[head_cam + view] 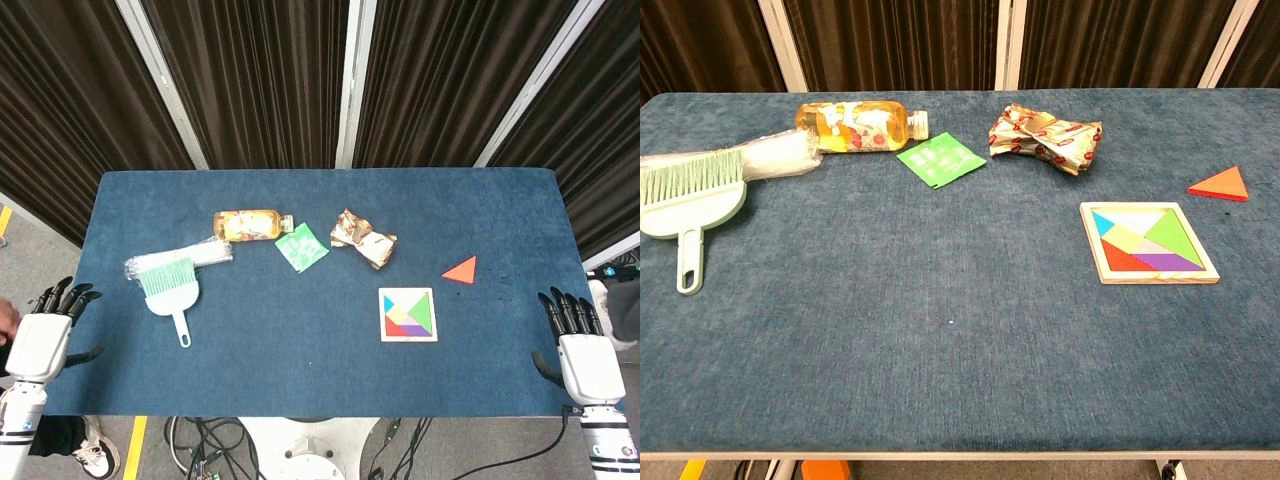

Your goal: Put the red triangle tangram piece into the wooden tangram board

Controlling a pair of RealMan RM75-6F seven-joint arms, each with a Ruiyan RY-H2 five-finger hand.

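Note:
The red triangle piece (461, 269) (1220, 184) lies flat on the blue cloth, up and to the right of the wooden tangram board (408, 314) (1149, 243). The board holds several coloured pieces. My right hand (583, 352) hangs off the table's right front corner, fingers spread and empty, well below the triangle. My left hand (44, 334) sits off the left front corner, fingers spread, holding nothing. Neither hand appears in the chest view.
A light green dustpan with brush (168, 283) (687, 197) lies at the left. Behind the middle lie a yellow bottle (250, 225) (855, 126), a green packet (301, 247) (940, 158) and a crumpled wrapper (363, 239) (1047, 138). Dark curtains stand behind the table.

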